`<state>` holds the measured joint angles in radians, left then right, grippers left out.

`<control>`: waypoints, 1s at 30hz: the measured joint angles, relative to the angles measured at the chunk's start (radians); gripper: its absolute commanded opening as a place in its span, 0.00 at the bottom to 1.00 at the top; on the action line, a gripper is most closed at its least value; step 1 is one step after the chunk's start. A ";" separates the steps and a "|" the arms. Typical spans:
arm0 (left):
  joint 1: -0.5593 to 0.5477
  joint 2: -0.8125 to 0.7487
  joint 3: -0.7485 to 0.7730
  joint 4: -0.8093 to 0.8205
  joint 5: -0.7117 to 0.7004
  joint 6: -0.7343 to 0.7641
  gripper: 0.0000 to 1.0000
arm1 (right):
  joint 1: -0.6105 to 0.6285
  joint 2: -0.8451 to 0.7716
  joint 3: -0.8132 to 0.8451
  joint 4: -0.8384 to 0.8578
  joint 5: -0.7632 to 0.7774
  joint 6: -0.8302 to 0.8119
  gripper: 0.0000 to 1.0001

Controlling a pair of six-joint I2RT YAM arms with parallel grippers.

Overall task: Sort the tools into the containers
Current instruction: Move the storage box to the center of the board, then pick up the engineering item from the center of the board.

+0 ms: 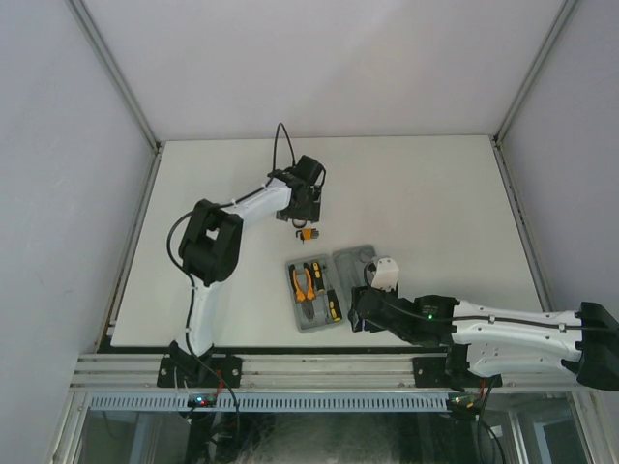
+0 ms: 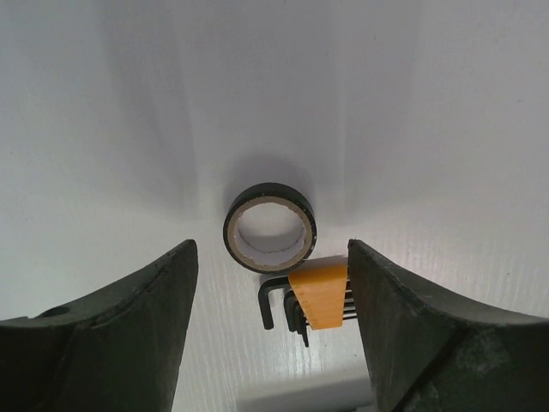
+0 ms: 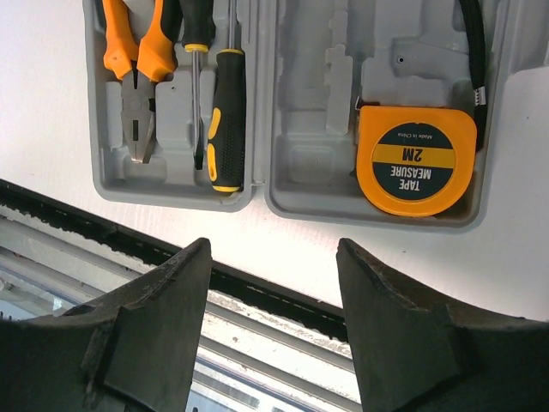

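Fingers [image 2: 403,335] of the left gripper [image 1: 306,218] are hanging wide apart over the table [image 2: 103,129], gripping nothing, with the small hex key set [image 2: 317,296] lying between them close to one finger and the black ring [image 2: 273,190] resting just beyond. Meanwhile the right gripper [image 3: 273,253] is hovering open and empty above the table's near edge, facing the open grey tool case [image 3: 317,86], where pliers [image 3: 137,60] and two screwdrivers [image 3: 227,112] are sitting in one half and the orange tape measure [image 3: 416,159] in the other.
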<state>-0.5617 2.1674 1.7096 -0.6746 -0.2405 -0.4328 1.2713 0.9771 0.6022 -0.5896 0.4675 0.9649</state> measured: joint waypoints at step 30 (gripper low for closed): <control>-0.010 0.033 0.021 0.055 0.087 0.026 0.50 | -0.002 -0.021 0.000 -0.026 0.000 0.013 0.60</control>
<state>-0.5713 2.2005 1.7306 -0.6197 -0.1535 -0.4068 1.2694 0.9558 0.6018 -0.6159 0.4671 0.9783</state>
